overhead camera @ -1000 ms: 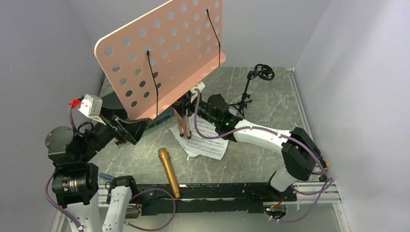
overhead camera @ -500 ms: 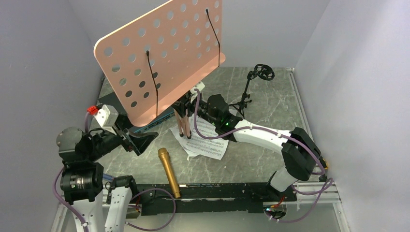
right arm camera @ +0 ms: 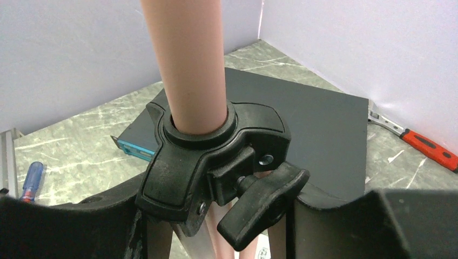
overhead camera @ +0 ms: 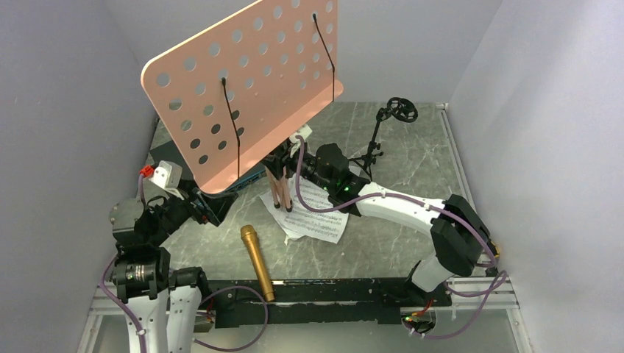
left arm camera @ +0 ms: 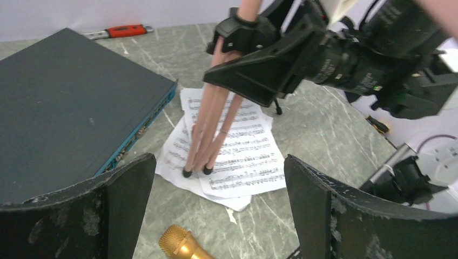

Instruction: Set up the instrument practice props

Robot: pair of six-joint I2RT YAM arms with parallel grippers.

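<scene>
Noted right gripper clamped on music stand collar, legs unspread below; left gripper wide, empty, microphone just beneath. Judged outstanding: spreading legs, placing pages, mounting microphone.

From above, the music stand runs off the top edge, and its pink plate hides its pole and much of the dark panel. The sheets lie partly under the folded legs and the right arm; their notes are too small to read. At the left wrist the microphone is cut off below, only its head showing. The right wrist view cuts the pole at the top and a red-handled tool at the right edge.
</scene>
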